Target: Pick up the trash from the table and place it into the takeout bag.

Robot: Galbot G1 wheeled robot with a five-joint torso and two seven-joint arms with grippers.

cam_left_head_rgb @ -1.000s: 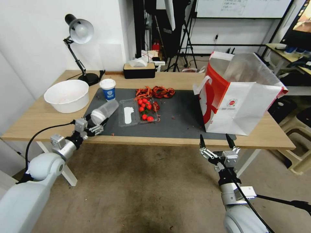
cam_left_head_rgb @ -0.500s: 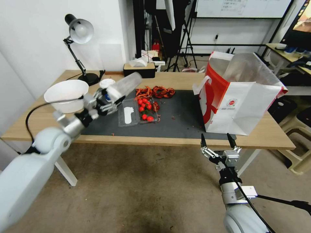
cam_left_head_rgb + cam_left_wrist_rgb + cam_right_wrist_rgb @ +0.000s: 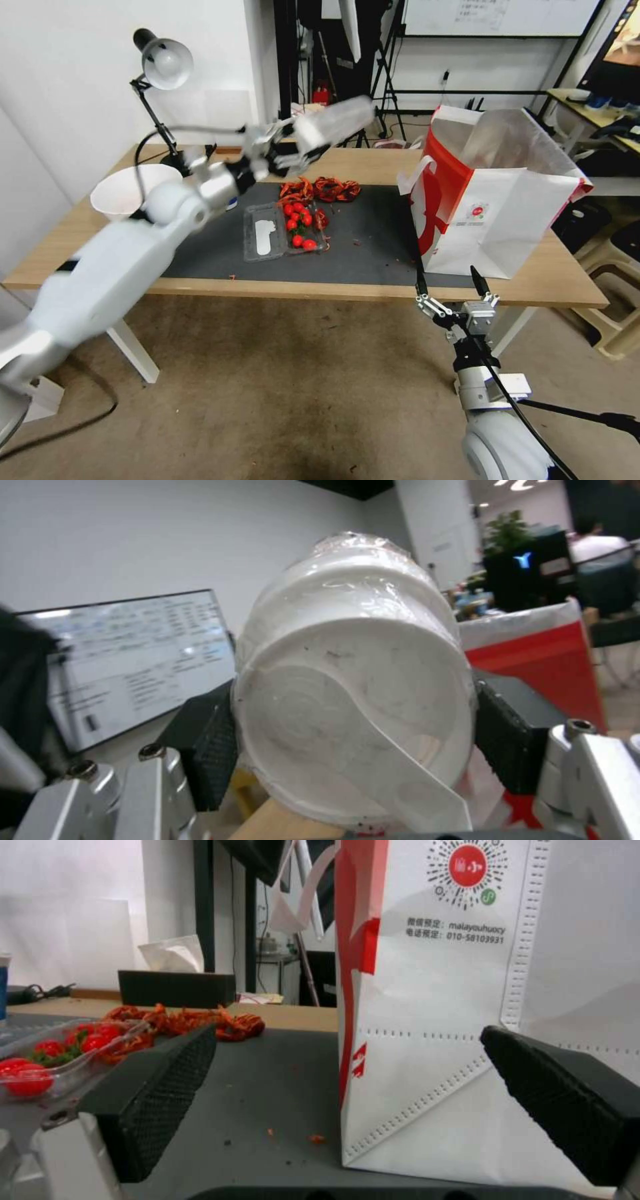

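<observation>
My left gripper (image 3: 301,144) is shut on the clear white-lidded cup (image 3: 339,120), held tilted in the air above the table's (image 3: 373,162) far side, left of the takeout bag (image 3: 497,200). The left wrist view shows the cup's white lid (image 3: 353,700) pinched between both black pads (image 3: 200,750). The bag stands upright and open at the table's right. My right gripper (image 3: 450,283) hangs open at the front edge, facing the bag's white wall (image 3: 433,1015). A white round bowl (image 3: 120,192) sits at the left. My left arm mostly hides the paper cup (image 3: 231,200).
On the dark mat (image 3: 373,233) lie a clear tray of cherry tomatoes (image 3: 287,230) and red crayfish shells (image 3: 320,190). A desk lamp (image 3: 163,63) stands at the back left. A black tissue box (image 3: 177,987) sits at the back edge.
My left arm has lifted the cup off the mat's front left and swung it up and right, toward the bag. The right gripper has barely moved.
</observation>
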